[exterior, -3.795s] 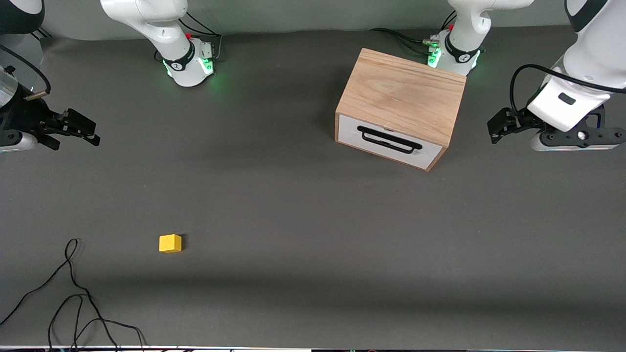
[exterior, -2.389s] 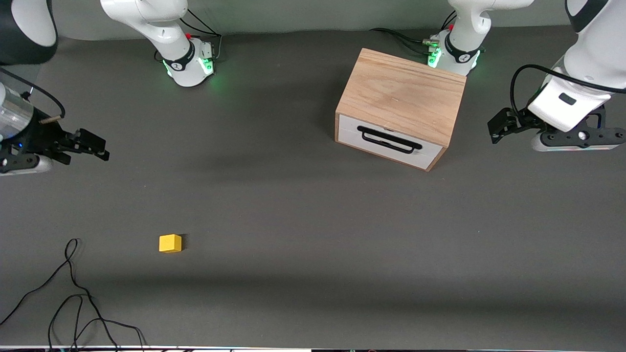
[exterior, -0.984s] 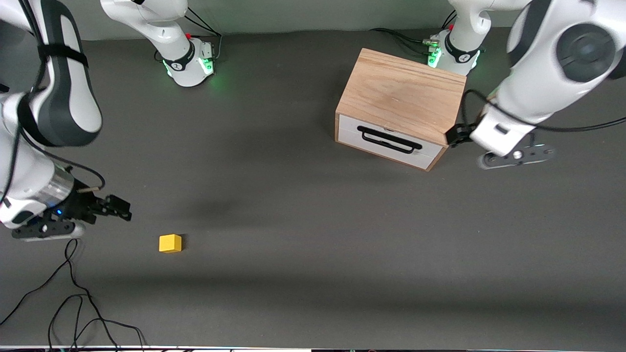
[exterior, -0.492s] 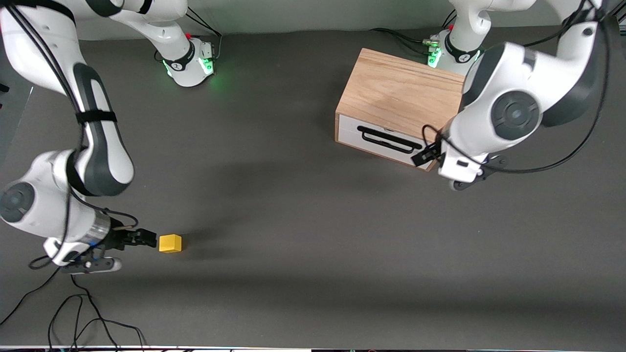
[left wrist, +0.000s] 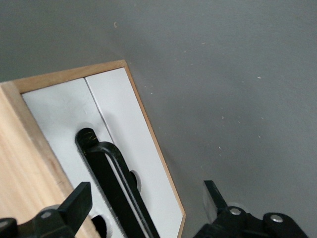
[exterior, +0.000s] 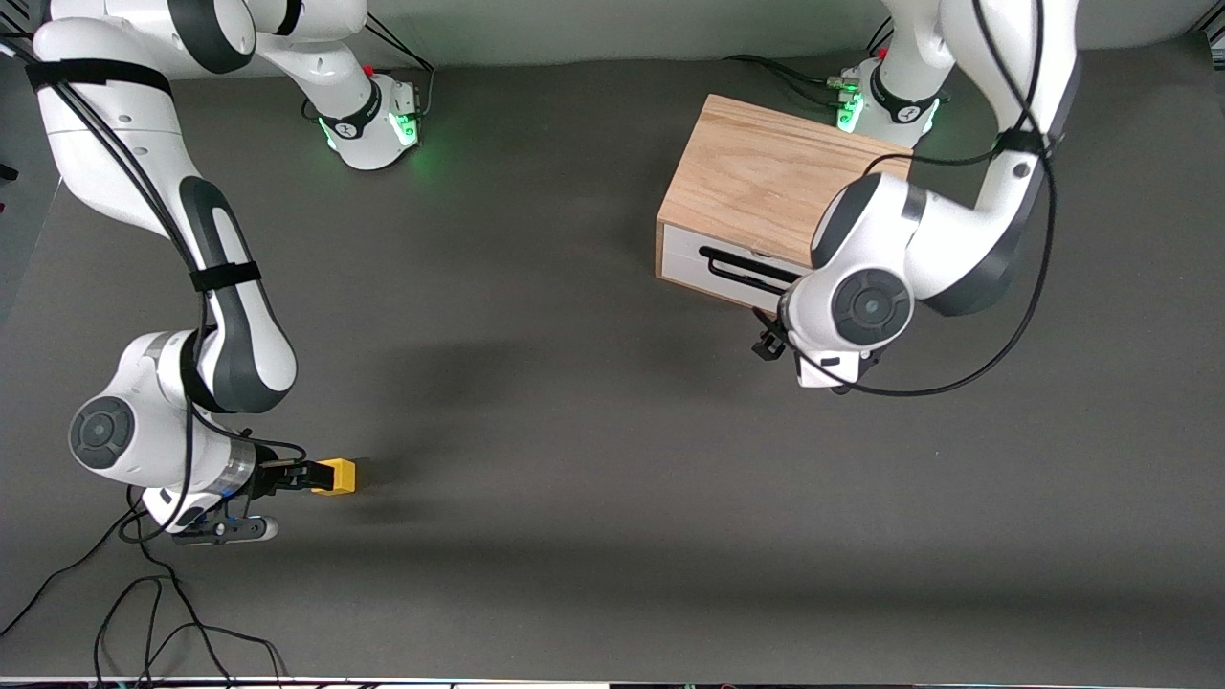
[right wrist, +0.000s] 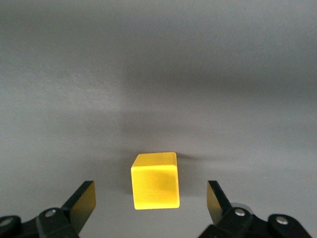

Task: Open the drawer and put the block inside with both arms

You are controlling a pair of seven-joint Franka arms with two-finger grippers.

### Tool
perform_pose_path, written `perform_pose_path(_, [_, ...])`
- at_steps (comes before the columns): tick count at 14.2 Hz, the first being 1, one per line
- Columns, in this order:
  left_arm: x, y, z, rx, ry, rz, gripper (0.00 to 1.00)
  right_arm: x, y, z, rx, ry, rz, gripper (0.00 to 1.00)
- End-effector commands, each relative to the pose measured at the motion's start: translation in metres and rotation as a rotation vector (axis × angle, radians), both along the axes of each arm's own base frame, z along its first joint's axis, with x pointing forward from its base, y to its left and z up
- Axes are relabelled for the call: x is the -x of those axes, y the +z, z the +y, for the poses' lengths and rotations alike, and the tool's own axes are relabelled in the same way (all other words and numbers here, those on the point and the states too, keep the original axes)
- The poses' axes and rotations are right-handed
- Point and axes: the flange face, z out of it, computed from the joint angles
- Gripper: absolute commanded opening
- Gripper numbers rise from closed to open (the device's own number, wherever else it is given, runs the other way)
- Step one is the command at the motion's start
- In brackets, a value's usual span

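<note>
The small bright yellow cube block (exterior: 337, 476) sits on the dark grey table (exterior: 574, 459), at about eight o'clock in the front view, toward the right arm's end and much nearer the front camera than the light oak box (exterior: 766, 177). The right arm's black two-finger gripper (exterior: 304, 476) is still well above the block, its jaws spread wide; in the right wrist view the block (right wrist: 154, 180) lies between the two fingertips (right wrist: 84, 199), touching neither.

The box stands at about one o'clock, toward the left arm's end. Its white-fronted drawer (exterior: 703, 271) with the long black bar handle (exterior: 742, 272) is shut. The left arm's black gripper (exterior: 766, 343) hangs just in front of the drawer, jaws wide apart, the handle (left wrist: 116, 191) showing between them, untouched.
</note>
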Motion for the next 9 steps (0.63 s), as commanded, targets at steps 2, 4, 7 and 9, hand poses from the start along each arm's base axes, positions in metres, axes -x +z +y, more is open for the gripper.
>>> perform_pose_path(2, [0.008,-0.03,-0.017,-0.067,0.099,0.045,1.0,-0.004,-0.016,-0.001,0.014,-0.001,0.007,1.0])
perform_pose_path(4, [0.016,-0.042,-0.031,-0.094,0.117,0.059,1.0,-0.003,-0.023,-0.002,0.014,-0.003,-0.001,1.0])
perform_pose_path(7, [0.023,-0.057,-0.038,-0.108,0.107,0.087,0.99,-0.003,-0.025,-0.002,0.014,-0.003,0.002,1.0])
perform_pose_path(9, [0.027,-0.063,-0.038,-0.12,0.104,0.106,0.99,-0.002,-0.027,-0.002,0.013,-0.005,0.006,1.0])
